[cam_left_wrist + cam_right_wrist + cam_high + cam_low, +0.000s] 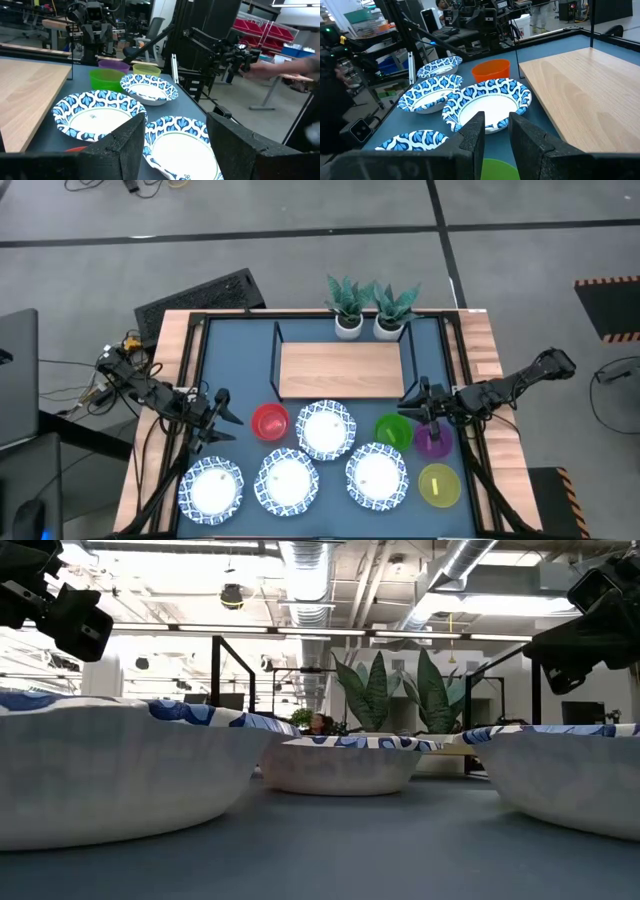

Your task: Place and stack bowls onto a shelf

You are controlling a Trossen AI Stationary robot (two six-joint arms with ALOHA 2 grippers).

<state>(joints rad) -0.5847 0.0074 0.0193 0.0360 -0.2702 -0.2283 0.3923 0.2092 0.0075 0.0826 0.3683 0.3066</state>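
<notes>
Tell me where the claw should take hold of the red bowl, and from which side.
Probably the rim of the red bowl: it sits upright and open. Come from above on its left side, nearest the left claw; the patterned bowl crowds its right.

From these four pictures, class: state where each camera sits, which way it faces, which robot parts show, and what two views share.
High: above, looking down; both arms, shelf.
Low: at tabletop height, facing the room; patterned bowls, arms at the top corners.
Left wrist: across the bowls toward the right arm; left pincer open.
Right wrist: toward the red bowl; right pincer open.
Shared: both wrist views show the green bowl.
</notes>
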